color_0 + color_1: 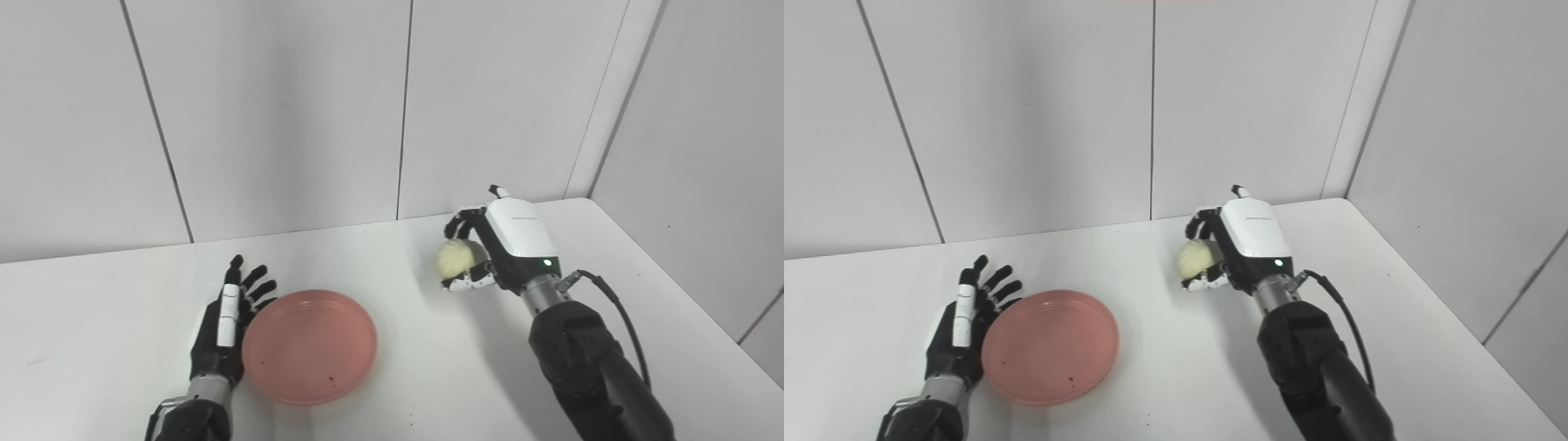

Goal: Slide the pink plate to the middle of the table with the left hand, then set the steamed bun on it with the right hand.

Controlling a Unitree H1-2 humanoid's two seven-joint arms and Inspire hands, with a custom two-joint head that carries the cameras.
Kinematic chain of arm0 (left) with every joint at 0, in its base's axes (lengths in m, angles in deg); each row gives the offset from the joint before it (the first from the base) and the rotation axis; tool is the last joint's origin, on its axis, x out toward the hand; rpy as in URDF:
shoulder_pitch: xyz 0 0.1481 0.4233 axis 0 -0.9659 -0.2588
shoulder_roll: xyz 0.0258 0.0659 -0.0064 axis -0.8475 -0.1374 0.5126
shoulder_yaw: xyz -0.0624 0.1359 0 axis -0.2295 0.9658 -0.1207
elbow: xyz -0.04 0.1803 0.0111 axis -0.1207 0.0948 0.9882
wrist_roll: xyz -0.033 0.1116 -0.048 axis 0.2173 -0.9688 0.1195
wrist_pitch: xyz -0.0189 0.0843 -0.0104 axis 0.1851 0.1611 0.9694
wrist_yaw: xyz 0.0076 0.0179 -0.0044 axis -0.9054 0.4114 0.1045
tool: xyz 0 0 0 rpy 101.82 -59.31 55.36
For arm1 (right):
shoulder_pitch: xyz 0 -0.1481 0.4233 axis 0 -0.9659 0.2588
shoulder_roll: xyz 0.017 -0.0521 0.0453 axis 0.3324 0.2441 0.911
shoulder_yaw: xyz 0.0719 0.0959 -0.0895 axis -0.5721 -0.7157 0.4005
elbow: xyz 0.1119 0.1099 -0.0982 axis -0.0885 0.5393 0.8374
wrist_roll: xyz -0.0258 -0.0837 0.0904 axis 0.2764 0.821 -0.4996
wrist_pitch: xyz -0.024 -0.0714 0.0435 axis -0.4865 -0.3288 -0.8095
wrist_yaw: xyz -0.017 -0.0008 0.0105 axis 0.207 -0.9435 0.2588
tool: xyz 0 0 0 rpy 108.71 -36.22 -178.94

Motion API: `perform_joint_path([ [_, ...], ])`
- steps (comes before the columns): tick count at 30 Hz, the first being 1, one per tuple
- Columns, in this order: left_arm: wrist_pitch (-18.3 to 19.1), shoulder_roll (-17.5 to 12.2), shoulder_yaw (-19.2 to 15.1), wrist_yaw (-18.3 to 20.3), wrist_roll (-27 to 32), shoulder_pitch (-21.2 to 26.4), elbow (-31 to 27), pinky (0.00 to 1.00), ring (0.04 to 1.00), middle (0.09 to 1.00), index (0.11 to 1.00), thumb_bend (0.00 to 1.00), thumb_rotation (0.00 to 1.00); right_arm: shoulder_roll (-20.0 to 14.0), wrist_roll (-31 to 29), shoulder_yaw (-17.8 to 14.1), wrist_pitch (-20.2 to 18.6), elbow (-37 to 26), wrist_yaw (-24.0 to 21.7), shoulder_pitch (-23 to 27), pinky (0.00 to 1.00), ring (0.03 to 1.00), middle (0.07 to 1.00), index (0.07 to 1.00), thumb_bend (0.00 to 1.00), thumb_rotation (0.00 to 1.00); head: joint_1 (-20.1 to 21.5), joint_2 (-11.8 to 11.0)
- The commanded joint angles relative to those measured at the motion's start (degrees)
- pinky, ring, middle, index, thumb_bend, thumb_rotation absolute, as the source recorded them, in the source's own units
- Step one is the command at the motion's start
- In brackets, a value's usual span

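Our right hand [499, 248] wrapped round the steamed bun [454, 258] above the desk [429, 367], our left hand [223, 327] empty, fingers spread, touching the pink plate [309, 346]

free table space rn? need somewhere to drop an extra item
Bare table between the pink plate and the right hand, which is shut on the steamed bun. Also open: the strip along the back wall and the far left, left of the left hand. The only tight spot is where that open hand sits against the plate's left rim.
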State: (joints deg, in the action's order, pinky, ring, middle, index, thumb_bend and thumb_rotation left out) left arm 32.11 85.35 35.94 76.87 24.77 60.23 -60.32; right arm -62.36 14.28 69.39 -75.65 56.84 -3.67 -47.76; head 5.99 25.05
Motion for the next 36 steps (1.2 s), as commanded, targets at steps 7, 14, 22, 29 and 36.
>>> perform_joint_path([
  [7,-0.2,2.2,0.4,-0.8,-0.7,0.5,4.2,0.77,0.833,0.890,1.000,0.86,0.94,1.3,0.1,2.5,5.5,1.2,1.0,3.0,0.97,0.662,0.466,0.506,0.53,0.00,-4.0,0.2],
  [14,-1.9,2.9,0.5,-1.1,-1.3,1.2,6.1,0.76,0.817,0.890,1.000,0.85,0.94,3.5,0.6,5.2,5.9,1.7,-0.6,4.2,0.96,0.671,0.457,0.513,0.53,0.00,-6.2,0.4],
  [22,-3.2,3.2,1.2,-2.3,-3.0,1.7,7.4,0.73,0.792,0.871,1.000,0.81,0.95,7.3,0.4,7.9,9.6,5.6,1.8,5.8,1.00,0.670,0.469,0.502,0.53,0.00,-7.0,0.5],
  [29,-3.8,3.0,1.6,-2.5,-3.8,1.8,7.6,0.73,0.783,0.868,1.000,0.79,0.95,9.8,1.1,10.2,11.0,8.7,2.2,6.2,1.00,0.727,0.472,0.503,0.53,0.00,-7.1,0.5],
  [36,-3.8,2.8,2.2,-2.4,-4.0,1.5,6.9,0.72,0.791,0.874,1.000,0.80,0.96,10.8,0.6,11.4,13.4,11.8,4.5,5.9,1.00,0.790,0.485,0.485,0.53,0.00,-7.0,0.8],
])
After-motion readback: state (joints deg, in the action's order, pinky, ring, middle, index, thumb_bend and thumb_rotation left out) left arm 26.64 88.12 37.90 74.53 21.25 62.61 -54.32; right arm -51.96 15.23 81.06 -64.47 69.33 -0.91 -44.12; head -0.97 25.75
